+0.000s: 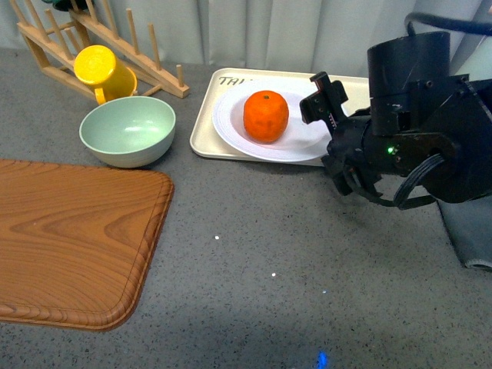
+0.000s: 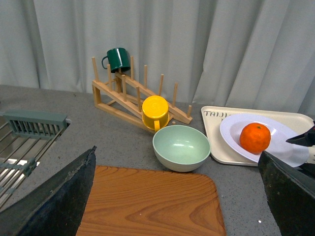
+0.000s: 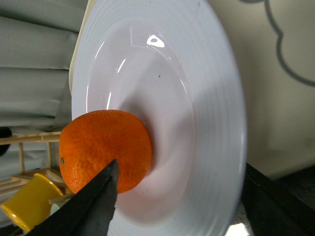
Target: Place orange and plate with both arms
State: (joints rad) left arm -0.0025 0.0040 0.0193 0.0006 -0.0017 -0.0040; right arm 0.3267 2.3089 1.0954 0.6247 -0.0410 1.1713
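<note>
The orange [image 1: 266, 115] sits on the white ridged plate [image 1: 231, 123], which lies on the beige tray [image 1: 204, 132] at the back of the table. My right gripper [image 1: 323, 115] is open at the plate's right rim. In the right wrist view the plate's rim [image 3: 231, 113] lies between the open fingers of my right gripper [image 3: 182, 167], with the orange [image 3: 103, 147] beside one finger [image 3: 83, 206]. My left gripper [image 2: 177, 150] is open and empty above the wooden board, away from the orange [image 2: 255, 137] and the plate [image 2: 231, 129]. The left gripper does not show in the front view.
A pale green bowl [image 1: 127, 129] stands left of the tray. A yellow mug [image 1: 104, 71] leans on a wooden rack [image 1: 100, 38], which also holds a dark green mug [image 2: 118, 59]. A wooden cutting board [image 1: 69, 238] fills the front left. A sink drainer [image 2: 29, 132] is far left.
</note>
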